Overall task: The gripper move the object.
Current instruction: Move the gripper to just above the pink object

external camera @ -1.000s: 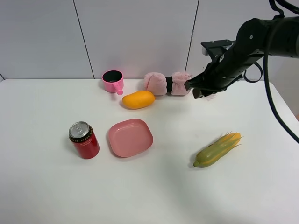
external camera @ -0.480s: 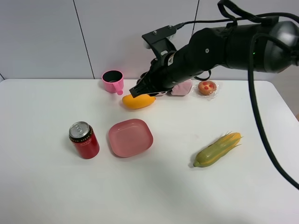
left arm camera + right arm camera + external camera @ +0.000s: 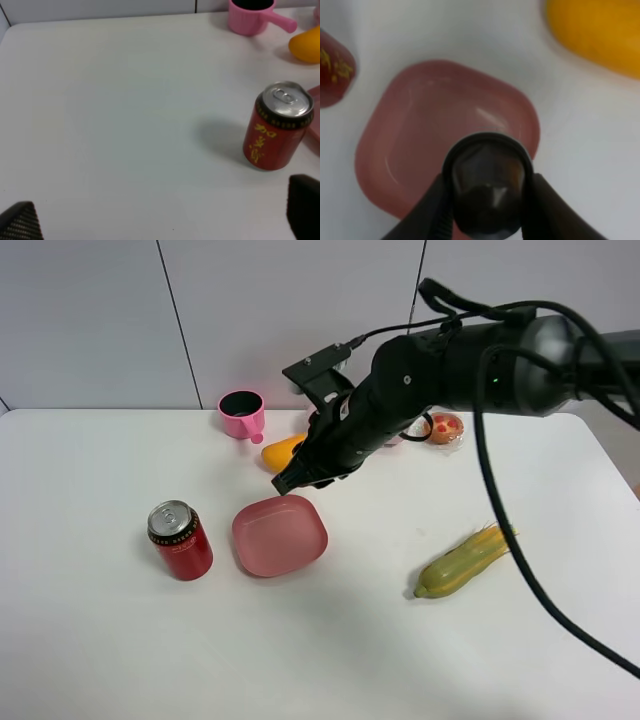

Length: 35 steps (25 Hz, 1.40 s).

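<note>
My right gripper reaches across the middle and hangs just above the far edge of the pink plate. In the right wrist view the gripper is shut on the object, a small dark knob-shaped piece, held over the plate. In the exterior high view the object is hidden in the fingers. My left gripper is open and empty, high over the table to the left of the red can. The left arm does not show in the exterior high view.
The red can stands left of the plate. An orange mango and a pink cup lie behind the plate. A red-dotted muffin sits at the back right. A corn cob lies front right.
My right arm has swung left from the back right, past the mango, and come down to the plate's far edge. The muffin it covered now shows. Nothing on the table has moved.
</note>
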Tool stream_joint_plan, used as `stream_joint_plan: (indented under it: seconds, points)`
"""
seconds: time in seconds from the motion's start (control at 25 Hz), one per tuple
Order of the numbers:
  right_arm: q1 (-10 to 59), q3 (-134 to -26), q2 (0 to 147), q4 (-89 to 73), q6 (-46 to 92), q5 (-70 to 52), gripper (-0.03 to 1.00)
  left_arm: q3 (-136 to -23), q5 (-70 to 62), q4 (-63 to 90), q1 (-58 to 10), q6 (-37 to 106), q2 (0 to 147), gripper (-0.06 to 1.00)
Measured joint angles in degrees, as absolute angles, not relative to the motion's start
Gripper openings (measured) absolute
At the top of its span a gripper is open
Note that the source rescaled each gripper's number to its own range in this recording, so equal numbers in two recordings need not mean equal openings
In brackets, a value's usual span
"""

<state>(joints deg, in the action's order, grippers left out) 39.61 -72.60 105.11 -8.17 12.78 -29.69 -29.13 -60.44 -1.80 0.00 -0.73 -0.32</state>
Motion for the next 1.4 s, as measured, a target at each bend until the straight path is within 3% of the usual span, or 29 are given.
stream_joint_plan:
  seconds: [0.48, 1.4]
  points:
    - [40.92, -72.6, 115.18, -11.68, 12.85, -24.31, 0.0, -29.13, -60.44, -1.8, 0.0, -0.73, -0.32, 1.0]
    - [41.29, -72.6, 115.63, -17.68, 16.44, -26.54, 0.0, -29.13, -60.44, -1.9, 0.0, -0.73, -0.32, 1.0]
